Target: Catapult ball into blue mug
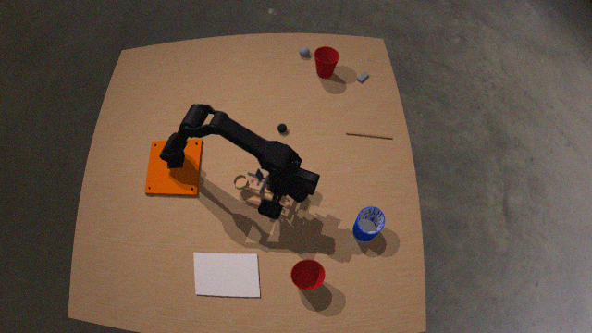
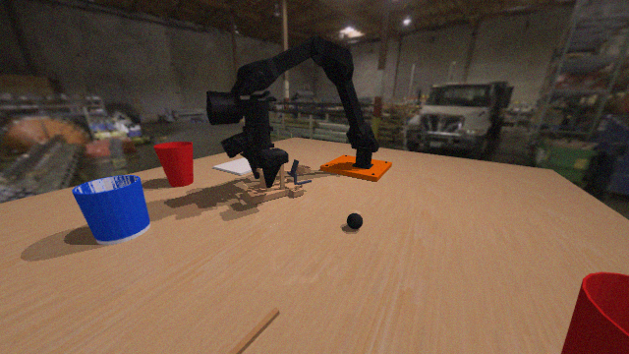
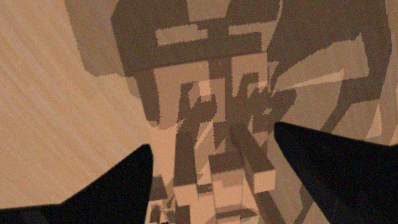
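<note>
Our gripper (image 1: 277,199) (image 2: 263,181) (image 3: 213,140): released, fingers spread
Catapult (image 1: 235,181) (image 2: 275,196) (image 3: 226,180): below us, its frame between our fingertips in the wrist view
Its long axis: roughly mugward, we judge
Black ball (image 1: 282,128) (image 2: 355,221): on the table, across our forearm, unloaded
Blue mug (image 1: 362,233) (image 2: 115,208): beyond the catapult's front

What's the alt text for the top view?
A black robot arm's open gripper is over a wooden catapult. The black ball lies loose on the table. The blue mug stands right of the catapult; red cups stand at top and bottom.
</note>
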{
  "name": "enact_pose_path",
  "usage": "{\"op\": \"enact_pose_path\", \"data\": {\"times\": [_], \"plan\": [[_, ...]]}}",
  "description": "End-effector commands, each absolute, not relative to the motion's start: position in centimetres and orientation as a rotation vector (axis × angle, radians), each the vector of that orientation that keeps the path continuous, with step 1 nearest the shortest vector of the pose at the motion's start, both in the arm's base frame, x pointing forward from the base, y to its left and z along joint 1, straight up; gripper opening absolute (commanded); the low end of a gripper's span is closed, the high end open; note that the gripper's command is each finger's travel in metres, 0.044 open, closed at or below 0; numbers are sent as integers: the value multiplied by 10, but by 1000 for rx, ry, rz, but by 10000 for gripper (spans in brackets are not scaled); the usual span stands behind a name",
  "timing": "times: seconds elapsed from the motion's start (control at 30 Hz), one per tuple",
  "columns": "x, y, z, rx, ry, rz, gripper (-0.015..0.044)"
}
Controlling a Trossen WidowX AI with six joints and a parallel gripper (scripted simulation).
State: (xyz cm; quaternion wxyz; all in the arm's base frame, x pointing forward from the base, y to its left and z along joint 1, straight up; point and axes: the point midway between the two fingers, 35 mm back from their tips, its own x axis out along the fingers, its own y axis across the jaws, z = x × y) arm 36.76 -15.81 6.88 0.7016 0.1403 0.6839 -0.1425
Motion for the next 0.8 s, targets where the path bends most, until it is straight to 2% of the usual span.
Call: {"op": "enact_pose_path", "data": {"times": [0.0, 0.2, 0.47, 0.63, 0.73, 0.77], "plan": [[372, -160, 97, 309, 1510, -319, 440], [366, -157, 164, 310, 1511, -319, 440], [368, -158, 157, 309, 1504, -320, 440], [361, -155, 206, 298, 1454, -326, 440], [361, -155, 208, 298, 1452, -326, 440], [364, -153, 191, 301, 1481, -319, 414]]}}
